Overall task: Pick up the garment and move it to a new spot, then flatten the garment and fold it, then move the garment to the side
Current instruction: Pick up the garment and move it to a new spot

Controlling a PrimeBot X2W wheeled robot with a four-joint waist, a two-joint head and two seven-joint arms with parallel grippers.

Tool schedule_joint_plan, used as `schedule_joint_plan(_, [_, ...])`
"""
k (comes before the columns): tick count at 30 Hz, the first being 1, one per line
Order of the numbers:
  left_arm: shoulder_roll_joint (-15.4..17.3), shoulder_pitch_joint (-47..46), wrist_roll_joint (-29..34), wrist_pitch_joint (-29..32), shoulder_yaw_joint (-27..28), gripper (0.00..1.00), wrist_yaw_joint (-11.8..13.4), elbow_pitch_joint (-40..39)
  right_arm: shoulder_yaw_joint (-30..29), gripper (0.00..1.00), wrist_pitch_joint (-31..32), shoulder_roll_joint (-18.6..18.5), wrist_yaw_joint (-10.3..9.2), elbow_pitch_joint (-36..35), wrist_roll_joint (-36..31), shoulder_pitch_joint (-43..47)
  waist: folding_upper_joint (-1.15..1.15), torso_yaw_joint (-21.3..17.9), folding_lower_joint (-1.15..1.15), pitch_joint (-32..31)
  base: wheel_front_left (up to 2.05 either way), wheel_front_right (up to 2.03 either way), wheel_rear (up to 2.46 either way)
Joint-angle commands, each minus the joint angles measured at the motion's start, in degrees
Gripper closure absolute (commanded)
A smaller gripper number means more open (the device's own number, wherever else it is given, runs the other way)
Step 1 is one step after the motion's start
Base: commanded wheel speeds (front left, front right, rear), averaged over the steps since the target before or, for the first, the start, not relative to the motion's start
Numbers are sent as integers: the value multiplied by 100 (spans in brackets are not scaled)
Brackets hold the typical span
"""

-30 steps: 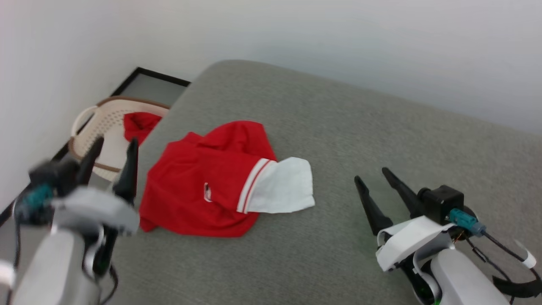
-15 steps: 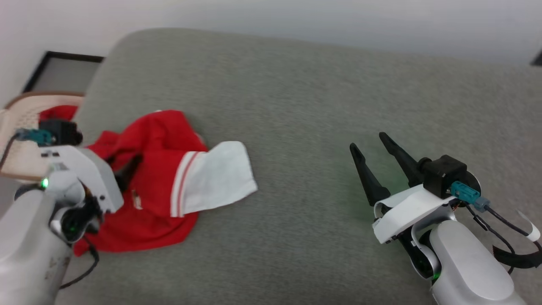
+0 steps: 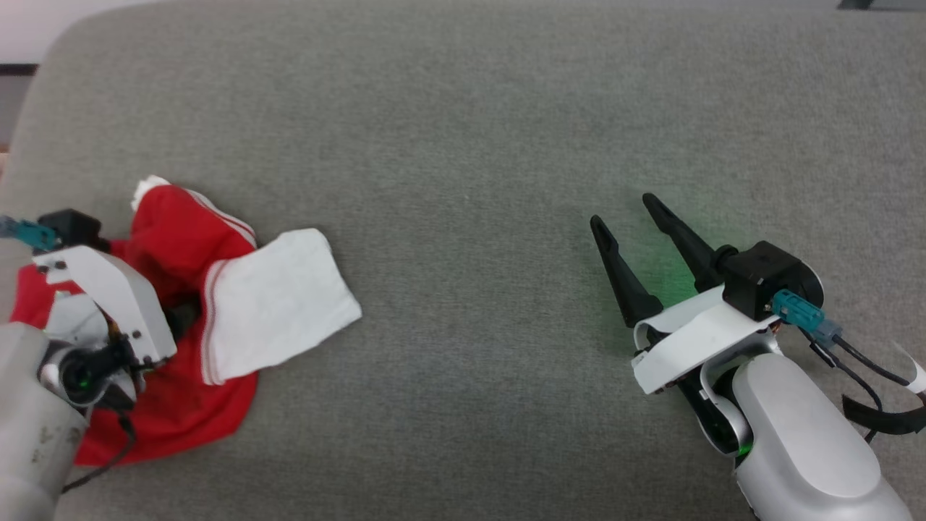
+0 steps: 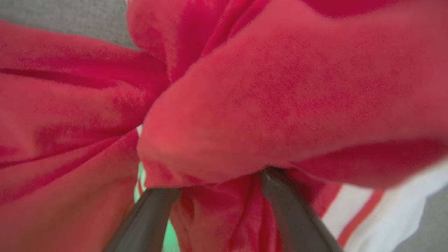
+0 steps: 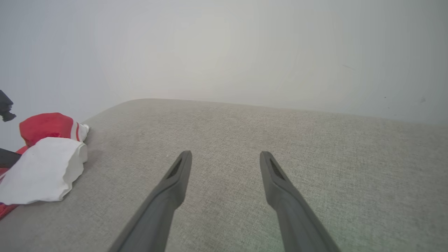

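Observation:
The garment [image 3: 275, 307], red with a white panel and striped trim, lies bunched near the left edge of the grey surface [image 3: 470, 145]. My left gripper [image 3: 181, 317] is pushed down into its red folds. In the left wrist view the garment [image 4: 280, 87] is a close red fold draped over the fingertips of the left gripper [image 4: 220, 182]. Its jaws stand wide apart with cloth bunched between them. My right gripper [image 3: 621, 210] hovers open over bare grey fabric, far right of the garment. In the right wrist view the right gripper [image 5: 225, 155] holds nothing, and the garment [image 5: 45, 168] sits at the far left.
The grey cushioned surface [image 5: 280, 133] runs wide between the two arms and ends at a pale wall [image 5: 224, 52]. Its rounded left corner [image 3: 43, 79] drops off just beyond the garment. A dark object [image 3: 875, 3] shows at the top right edge.
The head camera has swung down and right. My left gripper has dropped from above the surface's edge into the garment, which is now more bunched. The right gripper stays open.

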Motion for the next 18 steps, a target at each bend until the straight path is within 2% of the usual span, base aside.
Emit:
schedule_joint_plan(1, [-378,115,-16,14,-199,0,4,72,-1,0,-4,-4,21,-18,-25,-65,0,-232,0,248,0,0,0])
schedule_joint_plan(7, [-615,137,-194,-79,-510,0,3,142,-78,0,-4,-33,21,-101,-87,-79,0,-265,0,316,0,0,0])
schedule_joint_plan(8, [-600,115,-230,-232,-503,55,3,119,-86,0,-5,-22,21,-100,-85,-72,0,-260,0,297,0,0,0])
schedule_joint_plan(9, [-574,99,-277,-386,-467,100,3,117,-89,0,-5,-7,21,-99,-88,-60,0,-254,0,273,0,0,0])
schedule_joint_plan(18, [31,14,-367,-1355,-612,100,-12,-235,-227,0,-5,114,21,-47,-32,170,0,-128,0,-211,0,0,0])
